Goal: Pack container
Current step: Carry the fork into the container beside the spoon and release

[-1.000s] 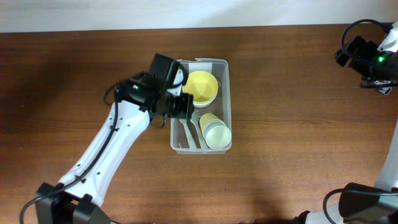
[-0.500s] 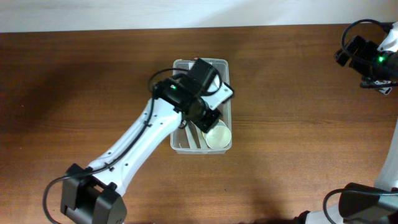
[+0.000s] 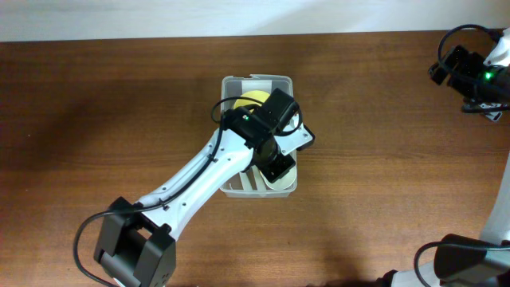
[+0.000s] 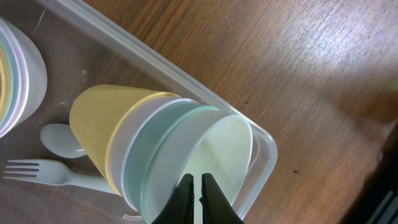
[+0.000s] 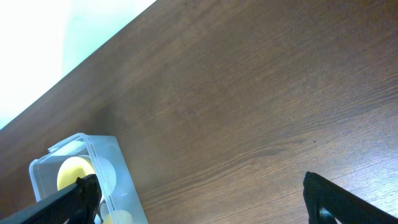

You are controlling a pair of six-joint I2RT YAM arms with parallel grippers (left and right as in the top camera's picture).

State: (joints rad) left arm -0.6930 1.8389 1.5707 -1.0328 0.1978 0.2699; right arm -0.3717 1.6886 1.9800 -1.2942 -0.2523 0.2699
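The clear plastic container (image 3: 256, 78) stands mid-table and also shows in the right wrist view (image 5: 118, 168). Inside lie nested cups (image 4: 155, 143) on their side, yellow outermost and white innermost. A stack of pastel bowls (image 4: 18, 74), yellow on top (image 3: 245, 101), sits at the far end. A pale fork (image 4: 43, 174) and spoon (image 4: 59, 138) lie beside the cups. My left gripper (image 4: 194, 186) is shut in front of the cups' mouth, with nothing visibly between its fingers. It hides the cups from overhead (image 3: 279, 169). My right gripper (image 5: 205, 205) stands wide open above bare table.
The right arm (image 3: 470, 76) hovers at the table's far right corner, well away from the container. A pale wall runs along the table's far edge (image 3: 119, 20). Bare brown wood surrounds the container rim (image 4: 186, 87) on all sides.
The left arm swung from the container's left wall across to its near right end, over the cups. Its jaws closed meanwhile. The right arm stayed still.
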